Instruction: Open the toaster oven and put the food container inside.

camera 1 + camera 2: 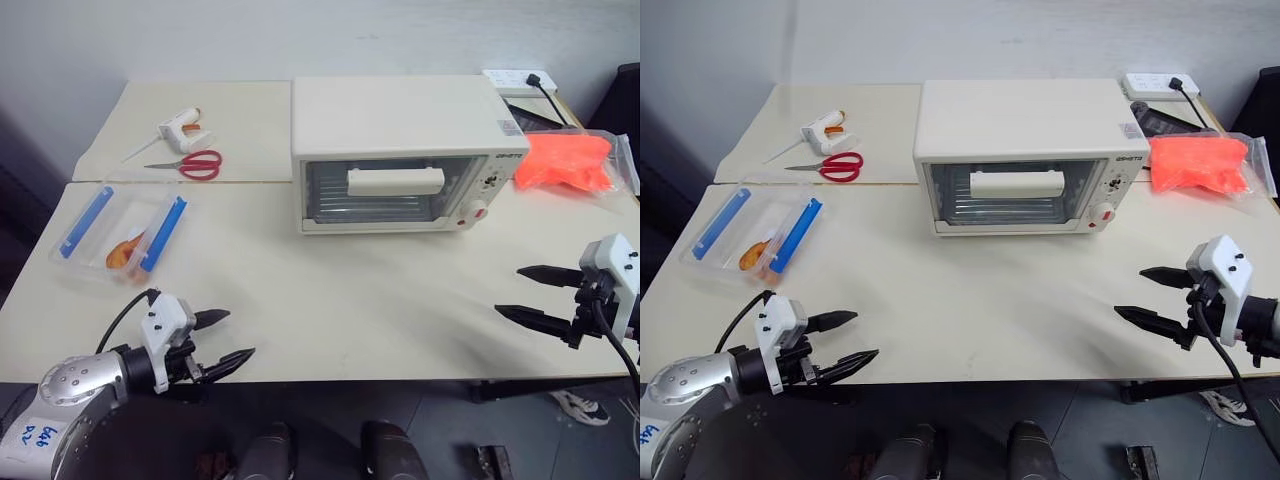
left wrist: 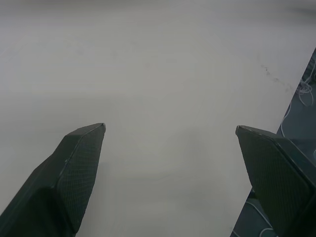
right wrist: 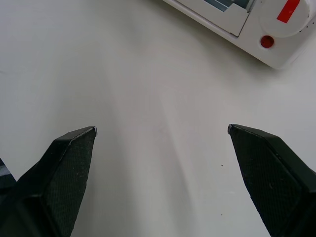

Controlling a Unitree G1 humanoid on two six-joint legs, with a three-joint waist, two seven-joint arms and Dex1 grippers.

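The cream-white toaster oven [image 1: 400,155] stands at the middle back of the table [image 1: 380,310] with its glass door closed and its bar handle [image 1: 396,181] facing me. At the left lies the clear food container [image 1: 122,232] with two blue clip strips and orange food inside. My left gripper [image 1: 232,340] hovers open over the table's front left edge, in front of the container and empty. Over the front right edge my right gripper [image 1: 510,291] is open too, with nothing between its fingers. The right wrist view catches the oven's lower right corner with the red button [image 3: 267,41].
Red-handled scissors [image 1: 190,164] and a white glue gun [image 1: 180,125] lie on the back left table. An orange plastic bag [image 1: 565,160] sits right of the oven, with a white power strip [image 1: 518,80] behind it. A seam joins two tabletops behind the container.
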